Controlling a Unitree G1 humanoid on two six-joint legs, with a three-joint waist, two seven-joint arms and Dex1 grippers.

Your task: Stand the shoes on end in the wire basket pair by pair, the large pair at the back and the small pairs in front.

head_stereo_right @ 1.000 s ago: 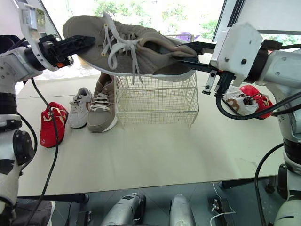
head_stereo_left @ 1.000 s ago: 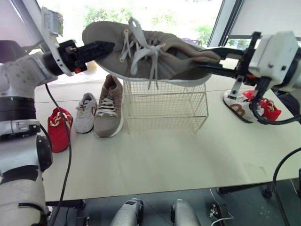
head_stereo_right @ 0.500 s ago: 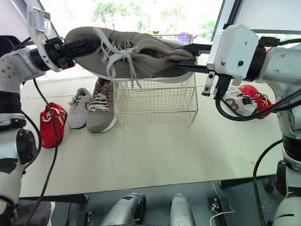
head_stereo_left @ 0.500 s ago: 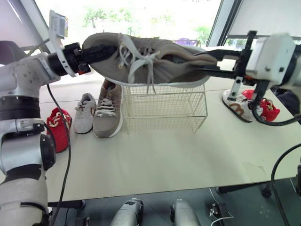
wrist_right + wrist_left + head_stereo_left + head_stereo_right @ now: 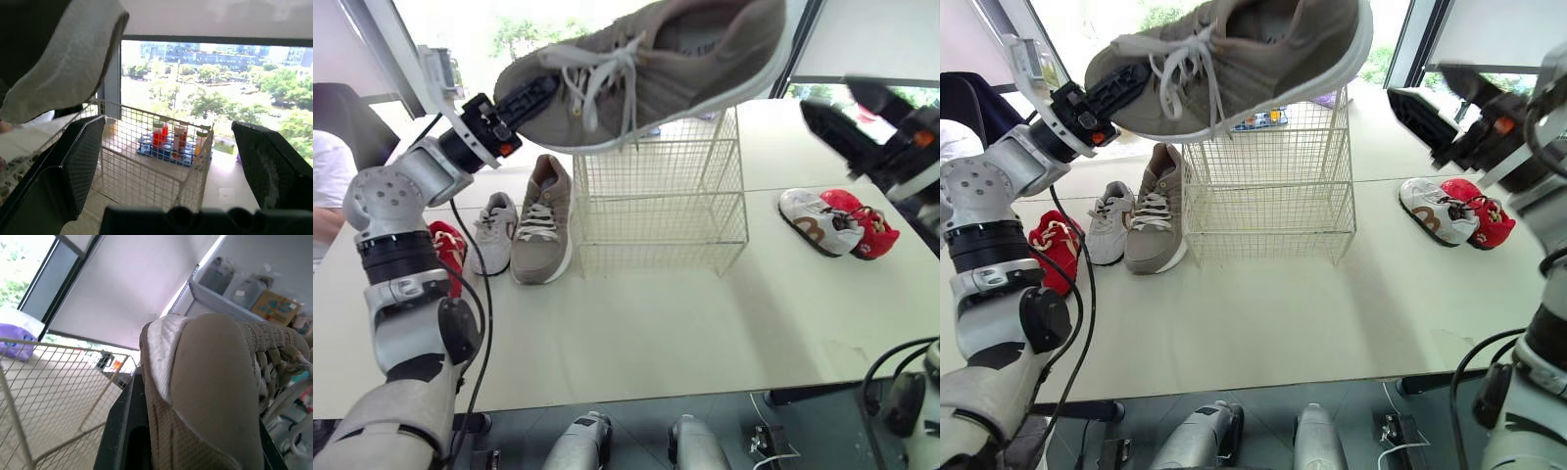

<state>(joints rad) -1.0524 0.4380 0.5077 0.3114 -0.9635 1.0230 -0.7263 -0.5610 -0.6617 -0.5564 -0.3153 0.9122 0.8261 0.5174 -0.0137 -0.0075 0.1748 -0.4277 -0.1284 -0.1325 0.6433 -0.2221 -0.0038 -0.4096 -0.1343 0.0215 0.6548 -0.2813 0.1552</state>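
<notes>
Overhead, large tan shoe, white-laced.

Big shoe over wire basket on table; 3 shoes to L, 2 shoes R.

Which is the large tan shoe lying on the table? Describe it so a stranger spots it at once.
Start at the wire basket on the pale table. On the robot's left of it three shoes lie in a row, and the tan shoe is the one nearest the basket. It is far bigger than the white sneaker and red shoe beside it.
</notes>
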